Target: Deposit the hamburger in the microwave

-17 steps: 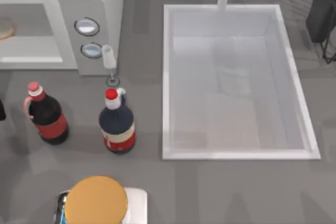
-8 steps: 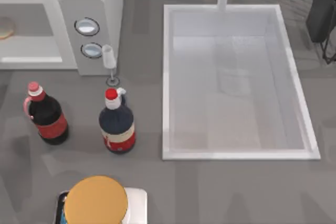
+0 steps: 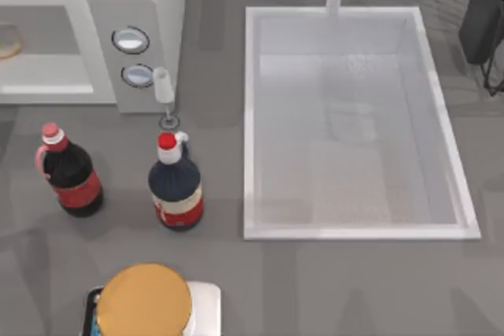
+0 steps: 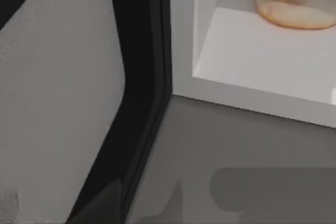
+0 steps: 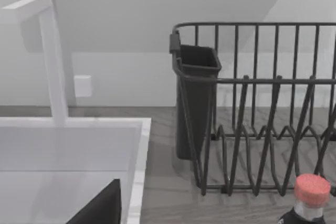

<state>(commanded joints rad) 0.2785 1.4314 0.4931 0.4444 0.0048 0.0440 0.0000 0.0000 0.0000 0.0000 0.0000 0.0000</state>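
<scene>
The hamburger (image 3: 5, 40) is a pale tan bun lying on the floor of the microwave (image 3: 161, 5) cavity, at the top view's far left edge. The left wrist view looks into that cavity from just outside. There the hamburger (image 4: 296, 3) rests on the white floor of the microwave (image 4: 252, 61), beside the open black door edge (image 4: 142, 77). A dark piece of my left gripper (image 4: 102, 205) sits low in that view, apart from the bun. A dark piece of my right gripper (image 5: 102, 208) hangs over the sink's corner, far from the microwave.
Two dark bottles (image 3: 69, 171) (image 3: 176, 182) stand in front of the microwave. A small white cylinder (image 3: 163, 86) stands by the two dials (image 3: 131, 39). The white sink (image 3: 356, 226) takes the middle and right. A black dish rack (image 5: 262, 108) stands to the right of it. An orange disc (image 3: 145, 300) lies at the front.
A dark part of my left arm at the top view's left edge has drawn out of sight. Shadows on the table in front of the microwave have shifted. The hamburger has stayed in the cavity.
</scene>
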